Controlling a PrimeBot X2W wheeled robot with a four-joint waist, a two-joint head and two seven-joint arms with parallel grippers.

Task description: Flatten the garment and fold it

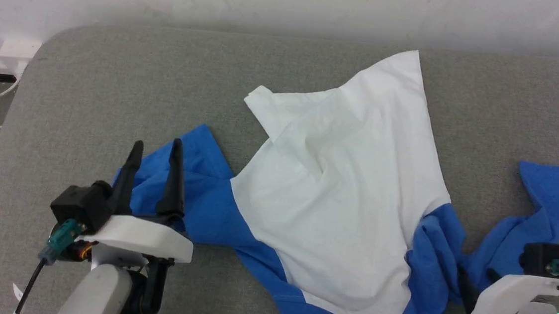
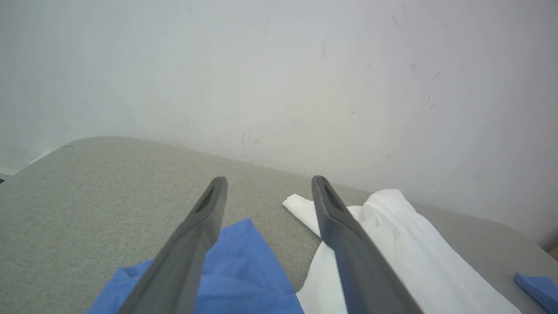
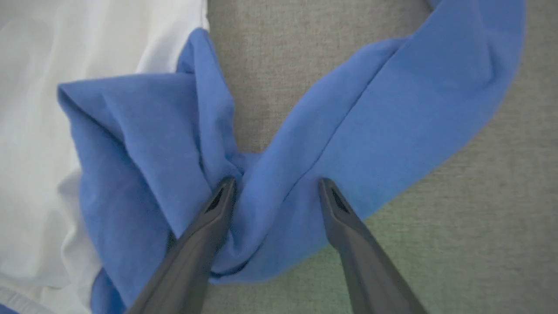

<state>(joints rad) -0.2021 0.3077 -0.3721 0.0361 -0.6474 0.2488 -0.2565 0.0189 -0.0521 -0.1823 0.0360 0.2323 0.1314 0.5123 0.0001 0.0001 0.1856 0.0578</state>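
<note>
The garment [image 1: 346, 192] lies crumpled on the grey cushion [image 1: 116, 74], white body in the middle with one corner thrown toward the far edge. The collar end lies nearest the robot, and a blue sleeve trails to each side. It looks like thin, light, limp cotton: it should drape and drag rather than slide, and any lift will likely pull neighbouring folds along. It is best taken at edges and seams such as the sleeve ends, shoulders or hem corners, pinching a single layer where possible. The left gripper [image 1: 156, 145] hovers over the left sleeve [image 1: 198, 170], its jaws spread and nothing between them. The right gripper [image 3: 277, 182] is also spread wide and lowered onto the twisted right sleeve [image 3: 392, 96]. A ridge of blue cloth rises between its fingers but is not pinched. The head view alone gives the whole layout and how skewed the body lies. The right wrist view shows the knot-like twist where the sleeve meets the shoulder, with one finger [image 3: 218, 205] pressed into the fold; the head view mostly hides this behind the wrist. The left wrist view shows the wall [image 2: 279, 65] beyond the cushion and clear air between that gripper's tips.
</note>
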